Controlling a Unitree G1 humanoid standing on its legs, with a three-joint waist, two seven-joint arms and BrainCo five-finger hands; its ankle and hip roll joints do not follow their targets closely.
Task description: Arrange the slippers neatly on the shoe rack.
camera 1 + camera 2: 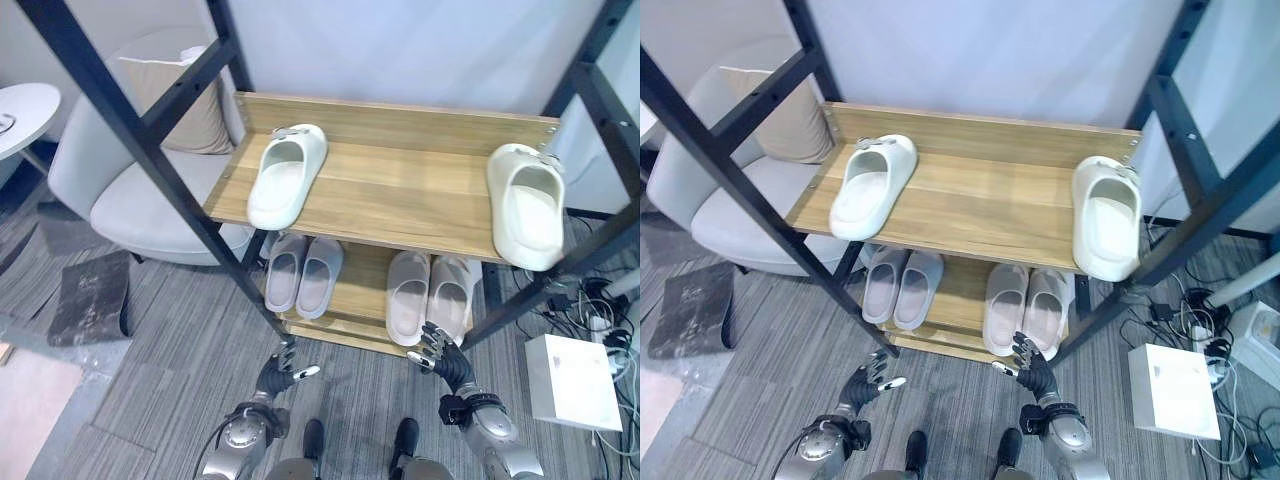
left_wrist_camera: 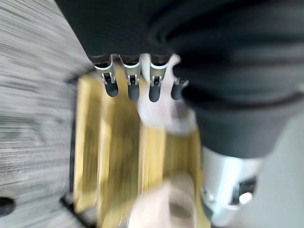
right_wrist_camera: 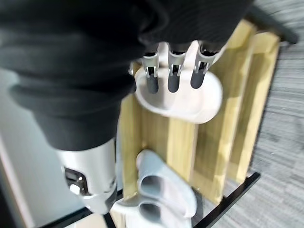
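Left eye view, read from left to right: pale grey upholstered armchair [image 1: 130, 190] beside the rack; black-framed shoe rack with wooden shelves [image 1: 400, 200]. On the top shelf, one cream moulded foam slipper [image 1: 285, 175] at the left end, angled; its cream twin slipper [image 1: 527, 203] far off at the right end, heel hanging past the front edge. Well apart, so not yet a neat pair. On the lower shelf, a pale lilac slipper pair [image 1: 302, 274] side by side, then a second pale pinkish slipper pair [image 1: 430, 296], also side by side.

Down low, near the floor in front of the rack: left hand [image 1: 280, 373] with fingers straight and spread, holding nothing; right hand [image 1: 440, 358] likewise loose and empty, fingertips just before the lower right pair.

Judged by look: light, one-piece foam, springy rather than stiff, smooth but not slippery, nothing fragile. Likely to squash a little under a pinch and slide easily on the wood. Best hold probably across the thick strap over the instep, thumb inside the opening, or along both sidewalls near the middle. White box [image 1: 572, 380] on the floor at far right.
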